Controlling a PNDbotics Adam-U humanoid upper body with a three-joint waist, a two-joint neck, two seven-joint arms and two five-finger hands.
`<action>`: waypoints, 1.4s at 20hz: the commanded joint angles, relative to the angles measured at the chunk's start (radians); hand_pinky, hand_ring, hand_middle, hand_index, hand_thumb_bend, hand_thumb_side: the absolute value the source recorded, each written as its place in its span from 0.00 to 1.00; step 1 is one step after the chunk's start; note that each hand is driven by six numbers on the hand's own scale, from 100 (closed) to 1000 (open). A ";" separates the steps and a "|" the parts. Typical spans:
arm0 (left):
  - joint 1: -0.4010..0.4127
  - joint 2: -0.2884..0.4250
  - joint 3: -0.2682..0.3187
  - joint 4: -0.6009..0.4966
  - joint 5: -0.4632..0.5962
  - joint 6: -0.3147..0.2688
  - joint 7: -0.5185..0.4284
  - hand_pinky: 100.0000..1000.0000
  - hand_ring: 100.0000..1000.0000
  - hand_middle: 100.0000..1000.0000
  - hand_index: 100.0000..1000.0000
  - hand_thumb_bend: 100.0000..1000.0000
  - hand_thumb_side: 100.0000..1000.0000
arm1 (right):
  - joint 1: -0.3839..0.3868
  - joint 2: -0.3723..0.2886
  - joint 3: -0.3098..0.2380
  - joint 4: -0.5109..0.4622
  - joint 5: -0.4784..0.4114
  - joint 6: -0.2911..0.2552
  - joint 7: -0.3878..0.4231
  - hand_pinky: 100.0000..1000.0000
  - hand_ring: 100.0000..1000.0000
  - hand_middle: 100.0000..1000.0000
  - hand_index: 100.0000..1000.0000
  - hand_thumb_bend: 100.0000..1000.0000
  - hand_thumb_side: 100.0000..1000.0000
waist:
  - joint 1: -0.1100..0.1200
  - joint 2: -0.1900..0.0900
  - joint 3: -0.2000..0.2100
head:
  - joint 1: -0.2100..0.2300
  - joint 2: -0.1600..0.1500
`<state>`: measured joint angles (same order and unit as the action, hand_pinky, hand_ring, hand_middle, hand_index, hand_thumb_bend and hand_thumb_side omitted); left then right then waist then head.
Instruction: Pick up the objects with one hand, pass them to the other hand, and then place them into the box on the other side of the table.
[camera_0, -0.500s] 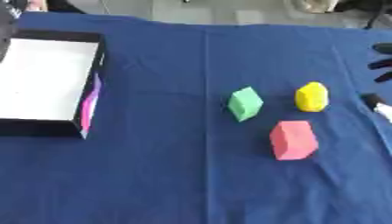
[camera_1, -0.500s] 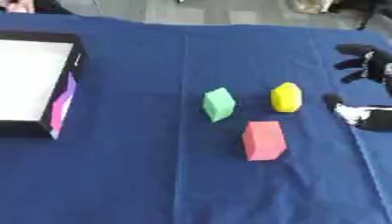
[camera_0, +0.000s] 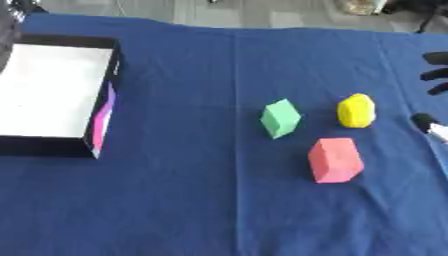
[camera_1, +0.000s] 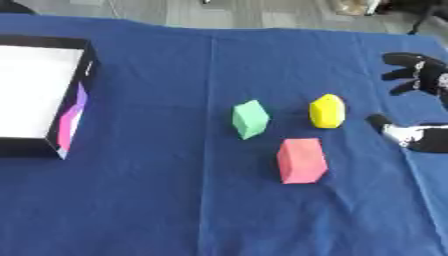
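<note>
Right hand enters at the 3 o'clock edge of the right eye view, fingers spread, thumb apart below them, holding nothing and touching none of the blocks. My left hand shows only partly, at the top left edge of the left eye view.

Findings on the blue tabletop:
- yellow block, nearest the hand, just off its thumb at 9 o'clock.
- green block, at 9 o'clock from the yellow one, a clear gap between them.
- pink block, at 6 o'clock from that gap, apart from both.
- box, black-walled with a white floor, well apart at the 9 o'clock side, apparently empty.

Assessment: no block has been picked up; the step in hand is the first pick.

Recommendation: I would take the yellow block first, as it lies closest and nothing screens it. Its faces look angled, so I judge the fingers and thumb should close on two opposite flat sides, not on its ridges. I should come down from above to avoid nudging the pink block. Lift clear before crossing toward 9 o'clock for the handover, leaving part of the block exposed for the left hand.
</note>
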<state>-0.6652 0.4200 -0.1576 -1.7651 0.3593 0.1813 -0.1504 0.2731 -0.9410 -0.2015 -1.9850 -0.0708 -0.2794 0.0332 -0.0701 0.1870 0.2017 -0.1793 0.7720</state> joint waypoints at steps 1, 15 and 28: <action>-0.010 0.014 0.005 -0.012 -0.001 -0.001 -0.003 1.00 0.99 0.88 0.69 0.00 0.57 | -0.009 -0.055 -0.008 -0.015 0.030 -0.012 0.029 0.70 0.83 0.93 0.93 0.36 0.18 | 0.000 -0.031 0.000 | -0.008 -0.002; -0.026 0.004 -0.004 -0.013 -0.005 0.003 -0.013 1.00 0.99 0.89 0.69 0.00 0.58 | -0.149 -0.157 0.098 -0.015 0.168 -0.004 0.231 0.79 0.84 0.93 0.92 0.46 0.22 | -0.006 -0.021 0.032 | -0.085 -0.002; -0.031 0.003 -0.007 -0.014 -0.017 0.016 -0.019 1.00 0.99 0.88 0.68 0.00 0.58 | -0.177 -0.159 0.149 -0.015 0.228 0.065 0.361 0.76 0.80 0.90 0.90 0.50 0.38 | -0.015 -0.011 0.044 | -0.102 -0.002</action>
<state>-0.6771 0.4121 -0.1675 -1.7651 0.3446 0.1957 -0.1682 0.1018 -1.0605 -0.0462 -1.9878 0.1467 -0.2196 0.3784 -0.0759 0.1879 0.2465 -0.2772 0.7720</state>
